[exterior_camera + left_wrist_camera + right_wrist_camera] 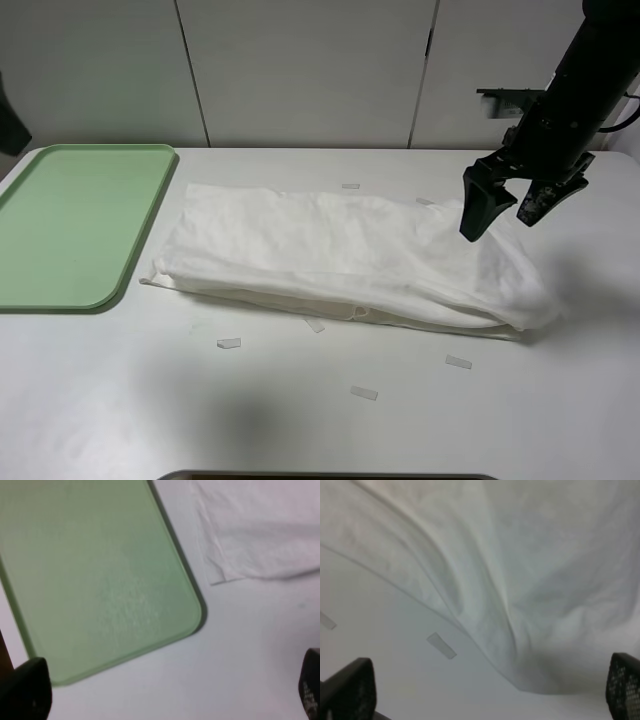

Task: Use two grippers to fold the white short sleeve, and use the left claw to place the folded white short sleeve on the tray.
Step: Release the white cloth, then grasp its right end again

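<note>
The white short sleeve (350, 260) lies folded into a long band across the middle of the table. The pale green tray (75, 225) sits empty at its left. My right gripper (510, 208) hangs open and empty just above the shirt's right end; the right wrist view shows wrinkled shirt cloth (530, 570) below the spread right gripper (485, 690). The left wrist view shows the tray (100, 580) and a shirt corner (250, 530), with the left gripper (167, 695) open, empty and above the table. Only a dark bit of the left arm (10, 115) shows in the high view.
Small white tape scraps lie on the table in front of the shirt (229, 343) (364, 393) (458, 362) and behind it (350, 186). One scrap (441, 645) lies beside the shirt's edge. A white panelled wall (300, 70) stands behind the table.
</note>
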